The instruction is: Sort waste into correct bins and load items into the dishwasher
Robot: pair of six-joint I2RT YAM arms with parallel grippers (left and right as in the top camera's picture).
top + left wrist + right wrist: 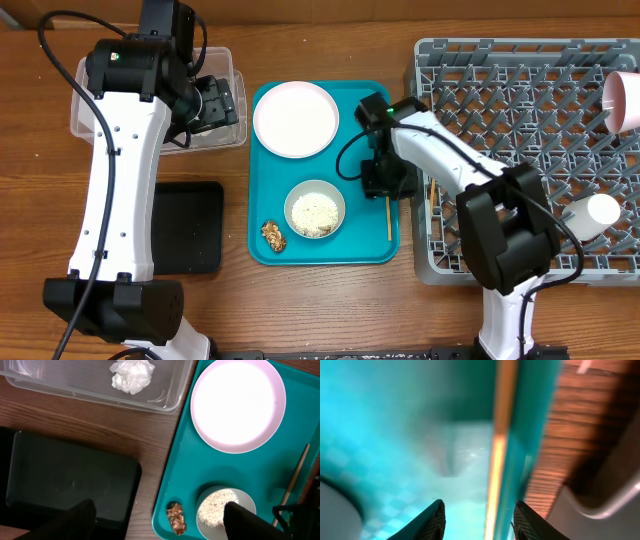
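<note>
- Tub, clear, rectangular, plastic, stands at the rear left of the wooden table. A small crumpled white tissue lies inside it.
- Left gripper hangs over the right end of the tub. In the left wrist view its two dark fingers stand wide apart with nothing between them, so it is released.
- Shallow black rectangular tray sits in front of the tub and apart from it.
- Flat teal tray lies mid-table, between the black tray and the rack.
- Round pale pink plate rests on the rear left part of the teal tray.
- White bowl stands in front of the plate and holds loose white rice.
- Small brown food lump lies on the teal tray just beside the bowl, to its front left.
- Thin wooden chopstick lies along the right edge of the teal tray, running front to back.
- Right gripper points down at the right side of the teal tray, over the middle of the chopstick. The right wrist view is blurred. It shows the stick passing between the two dark fingers with a gap on either side: the jaws are parted and not clamped on it.
- Large square grey plastic dish rack with upright pegs fills the right side.
- Pale pink cup sits in the rack at its rear right, cut off by the frame edge.
- Small white cup sits tilted among the pegs at the front right.
</note>
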